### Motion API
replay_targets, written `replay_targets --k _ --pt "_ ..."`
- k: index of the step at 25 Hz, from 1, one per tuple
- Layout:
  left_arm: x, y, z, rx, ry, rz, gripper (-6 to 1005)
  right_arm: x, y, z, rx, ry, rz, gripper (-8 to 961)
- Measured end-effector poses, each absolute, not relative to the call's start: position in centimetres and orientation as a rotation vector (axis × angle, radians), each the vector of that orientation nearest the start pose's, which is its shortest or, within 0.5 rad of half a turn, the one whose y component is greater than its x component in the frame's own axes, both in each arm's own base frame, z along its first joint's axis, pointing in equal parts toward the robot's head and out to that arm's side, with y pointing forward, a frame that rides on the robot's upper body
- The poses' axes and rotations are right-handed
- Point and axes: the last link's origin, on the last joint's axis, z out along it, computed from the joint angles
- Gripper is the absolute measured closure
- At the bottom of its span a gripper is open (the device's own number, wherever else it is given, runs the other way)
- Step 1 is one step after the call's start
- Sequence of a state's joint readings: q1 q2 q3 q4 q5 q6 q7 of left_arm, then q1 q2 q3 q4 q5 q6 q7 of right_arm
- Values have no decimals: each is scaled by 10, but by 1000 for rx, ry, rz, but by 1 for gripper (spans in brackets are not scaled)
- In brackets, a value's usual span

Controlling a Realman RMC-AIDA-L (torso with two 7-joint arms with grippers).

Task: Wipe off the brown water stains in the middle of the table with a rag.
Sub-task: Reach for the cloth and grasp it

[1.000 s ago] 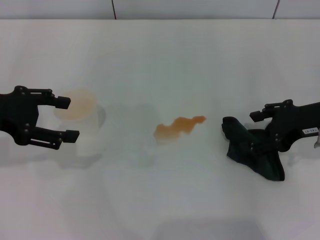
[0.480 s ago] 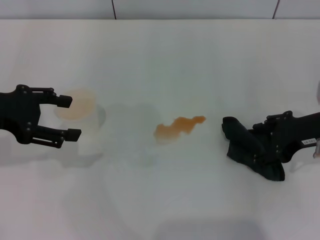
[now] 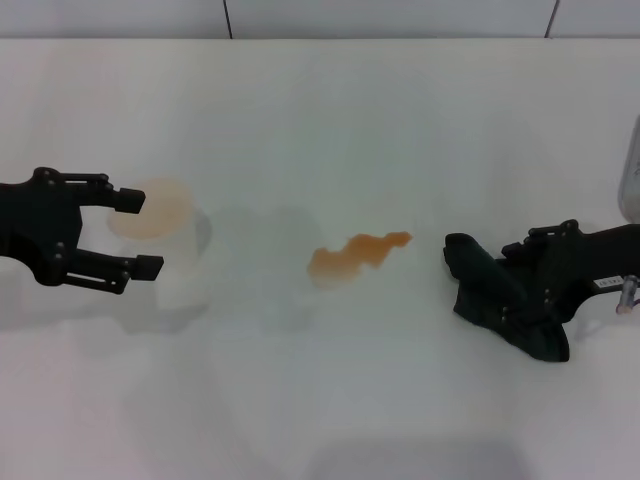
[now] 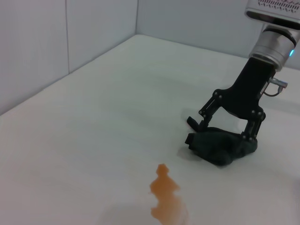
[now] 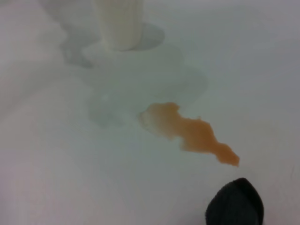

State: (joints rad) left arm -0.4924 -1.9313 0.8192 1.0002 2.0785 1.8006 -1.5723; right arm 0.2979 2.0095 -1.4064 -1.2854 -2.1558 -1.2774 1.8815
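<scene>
The brown water stains (image 3: 357, 253) lie as a wavy orange-brown streak in the middle of the white table (image 3: 330, 110); they also show in the left wrist view (image 4: 163, 191) and the right wrist view (image 5: 188, 132). The black rag (image 3: 492, 292) lies crumpled right of the streak, clear of it. My right gripper (image 3: 522, 276) is down on the rag, its jaws open with one finger on each side of the lump, as the left wrist view shows (image 4: 224, 131). A tip of the rag shows in the right wrist view (image 5: 235, 204). My left gripper (image 3: 135, 232) is open at the far left.
A whitish translucent cup (image 3: 176, 268) with an orange-tinted inside stands upright at my left gripper's fingertips; it also shows in the right wrist view (image 5: 117, 22). A faint wet sheen lies between cup and streak. A wall runs along the table's far edge.
My right gripper has settled lower onto the rag. The left gripper, cup and streak have hardly moved.
</scene>
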Motion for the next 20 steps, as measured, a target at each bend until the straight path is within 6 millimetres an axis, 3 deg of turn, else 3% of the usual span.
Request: replay_targets --k 12,20 --pt "-256 325 84 -2925 -437 -311 119 247 325 -5 -2748 407 -144 201" --pt "-257 324 84 -2924 -442 -312 119 248 325 -6 -2746 406 -149 407"
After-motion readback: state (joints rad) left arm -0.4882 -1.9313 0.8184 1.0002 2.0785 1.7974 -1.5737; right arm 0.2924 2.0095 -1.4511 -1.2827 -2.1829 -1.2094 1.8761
